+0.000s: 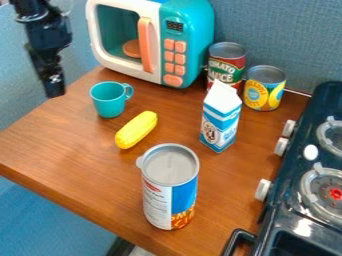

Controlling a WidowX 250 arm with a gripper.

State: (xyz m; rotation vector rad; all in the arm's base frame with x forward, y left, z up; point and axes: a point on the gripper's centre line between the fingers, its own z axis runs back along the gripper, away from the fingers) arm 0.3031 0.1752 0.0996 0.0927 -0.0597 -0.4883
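Observation:
The black gripper [55, 90] hangs at the upper left, above and to the left of the table's left edge, touching nothing that I can make out. A teal cup [109, 99] stands to its right on the wooden table, its handle toward the right. A yellow corn cob [137, 130] lies at a slant just in front of the cup. Right of the corn, a blue and white milk carton [220, 118] stands upright. Nearest the camera is a tall cylindrical can [169, 187] with a grey lid, also upright.
A teal and white toy microwave [188, 37] stands at the back. Beside it are a tomato can [226, 64] and a yellow-labelled can [264, 89]. A dark toy stove [304, 205] with white knobs borders the right side. The wooden table [73, 165] has its front edge at lower left.

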